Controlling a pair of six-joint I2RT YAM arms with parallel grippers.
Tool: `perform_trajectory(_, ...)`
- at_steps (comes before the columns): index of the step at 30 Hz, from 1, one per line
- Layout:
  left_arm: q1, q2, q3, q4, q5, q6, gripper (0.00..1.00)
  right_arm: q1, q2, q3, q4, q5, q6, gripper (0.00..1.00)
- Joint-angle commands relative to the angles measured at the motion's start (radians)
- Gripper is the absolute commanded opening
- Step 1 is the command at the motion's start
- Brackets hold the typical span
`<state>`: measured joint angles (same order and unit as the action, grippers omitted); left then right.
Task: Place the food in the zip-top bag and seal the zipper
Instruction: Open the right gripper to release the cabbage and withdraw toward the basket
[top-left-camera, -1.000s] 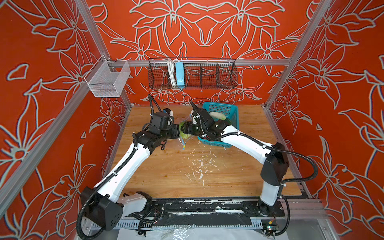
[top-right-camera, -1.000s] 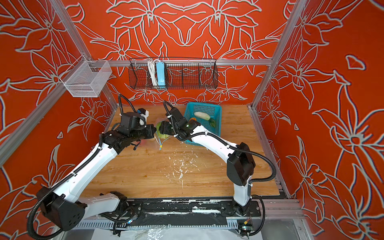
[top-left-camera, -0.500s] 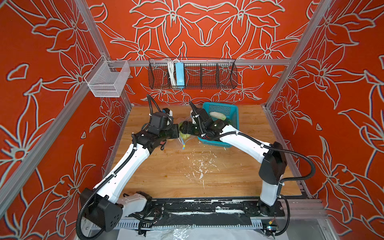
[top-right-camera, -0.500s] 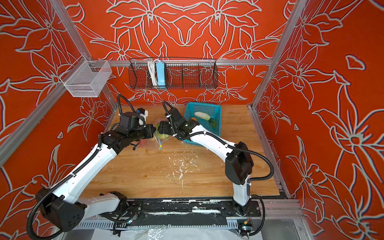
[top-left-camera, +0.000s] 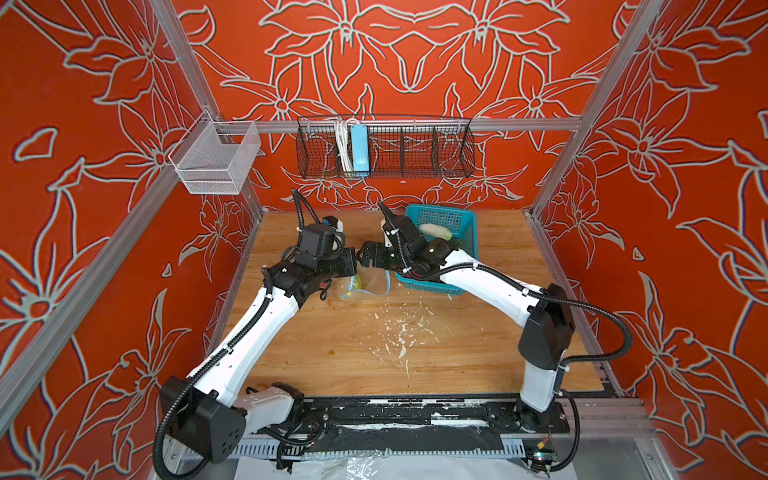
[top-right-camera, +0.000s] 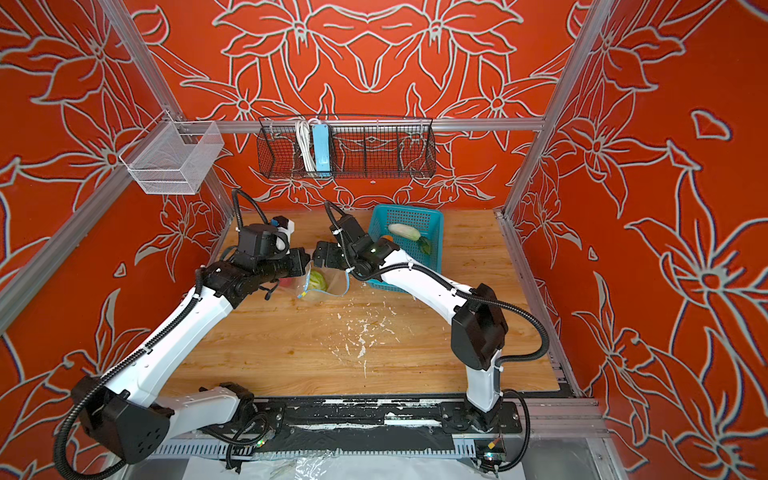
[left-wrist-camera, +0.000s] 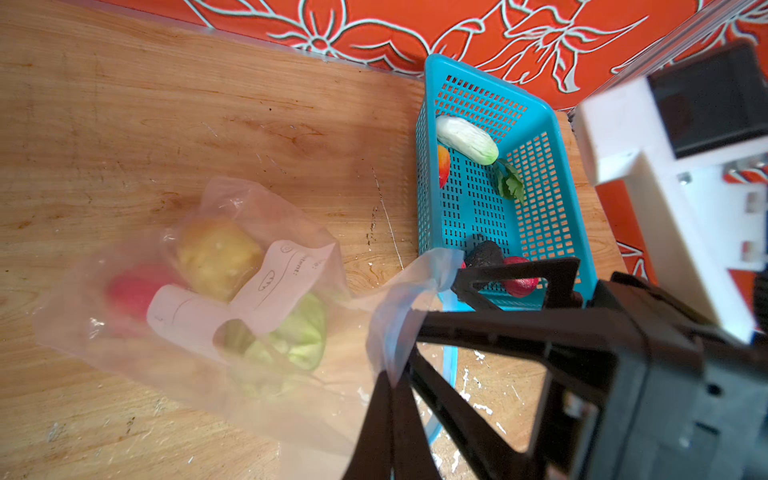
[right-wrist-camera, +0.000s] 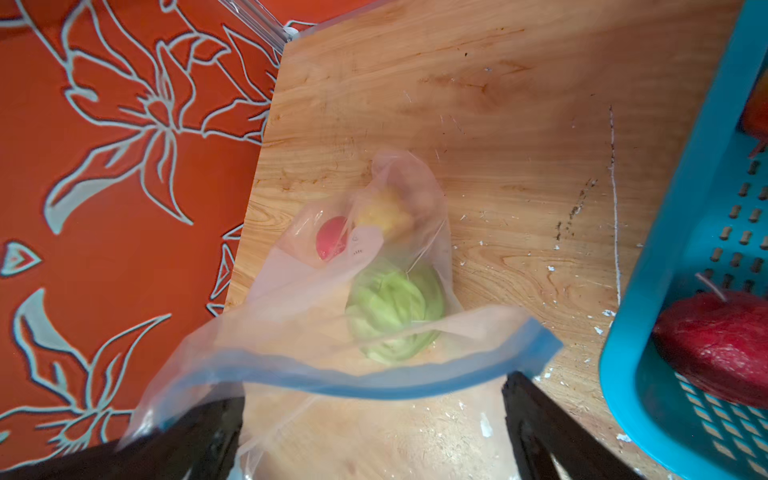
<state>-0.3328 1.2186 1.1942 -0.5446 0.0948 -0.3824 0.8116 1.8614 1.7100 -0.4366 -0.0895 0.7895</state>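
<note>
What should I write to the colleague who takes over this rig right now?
Left gripper: shut on the mouth edge of the zip-top bag.
Right gripper: open over the mouth, holding nothing.
In the bag: cabbage, potato, red fruit.
In the basket: radish, pepper, avocado, another red fruit.
To do: move those over, then close the open zipper.

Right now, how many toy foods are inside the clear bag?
3. A green cabbage sits nearest the mouth of the bag, a yellow potato lies deeper in, and a red fruit lies beside the potato. The white label covers part, so something small may be hidden.
</note>
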Motion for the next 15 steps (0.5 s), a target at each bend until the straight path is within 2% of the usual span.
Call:
perform_trajectory(1,0.008,-0.017,-0.009,0.015,0.003,-0.001,0.0,0.006,-0.06,-0.005,0.0,0.031,-0.017,0.98)
perform_trajectory(15,0.009,-0.019,-0.013,0.018,0.009,-0.004,0.0,-0.005,-0.16,-0.015,-0.085,0.137,-0.072,0.98)
